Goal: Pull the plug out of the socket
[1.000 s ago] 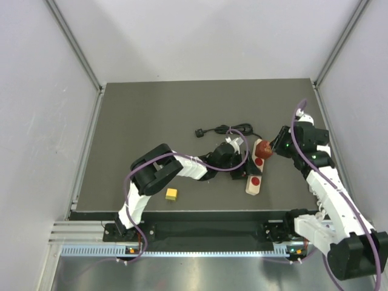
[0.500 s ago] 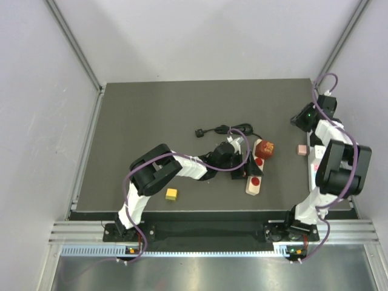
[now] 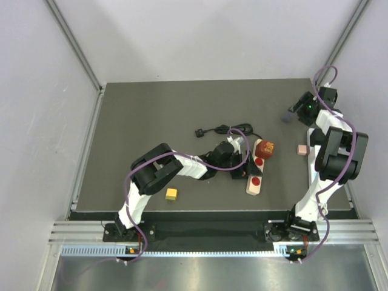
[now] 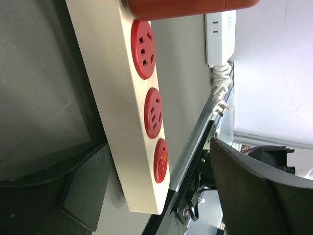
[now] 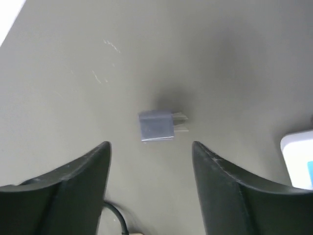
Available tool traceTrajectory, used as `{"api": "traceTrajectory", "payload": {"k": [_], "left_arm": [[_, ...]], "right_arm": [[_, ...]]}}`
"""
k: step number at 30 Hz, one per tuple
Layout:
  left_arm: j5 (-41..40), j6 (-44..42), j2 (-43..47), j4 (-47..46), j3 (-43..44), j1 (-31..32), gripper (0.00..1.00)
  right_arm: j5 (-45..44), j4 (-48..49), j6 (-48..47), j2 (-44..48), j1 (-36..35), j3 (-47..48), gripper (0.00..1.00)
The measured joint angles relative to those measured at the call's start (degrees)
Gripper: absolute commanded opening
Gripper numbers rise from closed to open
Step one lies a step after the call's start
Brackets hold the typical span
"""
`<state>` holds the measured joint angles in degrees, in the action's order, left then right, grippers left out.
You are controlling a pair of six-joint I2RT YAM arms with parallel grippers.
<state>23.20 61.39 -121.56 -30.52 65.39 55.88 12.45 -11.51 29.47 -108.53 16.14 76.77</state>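
The socket strip (image 3: pixel 254 173) is a cream bar with red round sockets (image 4: pixel 152 112), lying mid-table; a red-brown block (image 3: pixel 264 147) sits at its far end. My left gripper (image 3: pixel 240 159) is open, its dark fingers (image 4: pixel 254 191) on either side of the strip's (image 4: pixel 122 127) middle and the right one well clear of it. The small grey plug (image 3: pixel 285 117) is off the strip, near the far right corner. In the right wrist view it (image 5: pixel 156 126) shows two prongs, just beyond my open right gripper (image 5: pixel 150 147), touching neither finger.
A black cable (image 3: pixel 224 129) lies behind the strip. A pink block (image 3: pixel 301 149) is by the right arm and a yellow block (image 3: pixel 171 194) near the front edge. The right gripper (image 3: pixel 303 109) hangs close to the right wall.
The right arm swung from the strip to the far right corner. Its gripper was shut and now stands open, with the grey plug free in front of it. The left arm held still.
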Motion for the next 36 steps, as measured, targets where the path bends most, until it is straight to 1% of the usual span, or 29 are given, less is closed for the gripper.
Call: {"api": "traceTrajectory", "payload": {"k": [1, 2, 4, 6, 10, 14, 18, 21, 24, 30, 33, 36], "left_arm": [[0.11, 0.09, -0.13, -0.17, 0.00, -0.02, 0.79], [0.28, 0.33, -0.39, -0.50, 0.00, -0.04, 0.77], [0.74, 0.81, -1.09, -1.44, 0.02, -0.07, 0.75], [1.09, 1.14, -1.51, -2.16, 0.02, -0.11, 0.74], [1.44, 1.55, -1.81, -2.91, 0.02, -0.11, 0.74], [1.51, 1.73, -1.97, -3.04, 0.02, -0.11, 0.73], [2.05, 2.01, -2.54, -4.26, 0.02, -0.13, 0.70], [2.14, 2.29, -2.78, -4.98, -0.26, -0.17, 0.66], [2.32, 2.47, -2.89, -5.68, -0.76, -0.28, 0.65], [2.69, 3.30, -3.50, -7.08, -1.20, -0.46, 0.61], [2.95, 4.00, -3.93, -8.22, -1.40, -0.52, 0.60], [3.15, 4.57, -4.28, -8.87, -1.44, -0.57, 0.58]], "right_arm": [[-0.22, -0.13, -0.11, 0.00, 0.00, 0.61, 0.72], [-0.48, -0.39, -0.46, 0.00, 0.00, 1.03, 0.75], [-1.57, -1.60, -1.05, -0.02, -0.07, 1.49, 0.80], [-3.45, -3.23, -1.88, -0.02, -0.55, 1.77, 0.85], [-10.10, -8.13, -3.82, 0.70, -2.16, 1.79, 0.86], [-16.20, -13.75, -4.68, 4.55, -5.66, 1.68, 0.85], [-21.49, -17.09, -5.31, 11.52, -13.25, 0.76, 0.87], [-22.05, -17.88, -5.20, 17.75, -20.24, -3.04, 0.88], [-20.26, -18.25, -4.90, 22.91, -24.41, -8.90, 0.88], [-18.05, -18.40, -5.99, 31.45, -25.64, -23.76, 0.90], [-17.22, -18.51, -7.10, 34.84, -25.68, -27.43, 0.91], [-16.37, -17.33, -8.15, 36.50, -25.66, -28.70, 0.91]]}}
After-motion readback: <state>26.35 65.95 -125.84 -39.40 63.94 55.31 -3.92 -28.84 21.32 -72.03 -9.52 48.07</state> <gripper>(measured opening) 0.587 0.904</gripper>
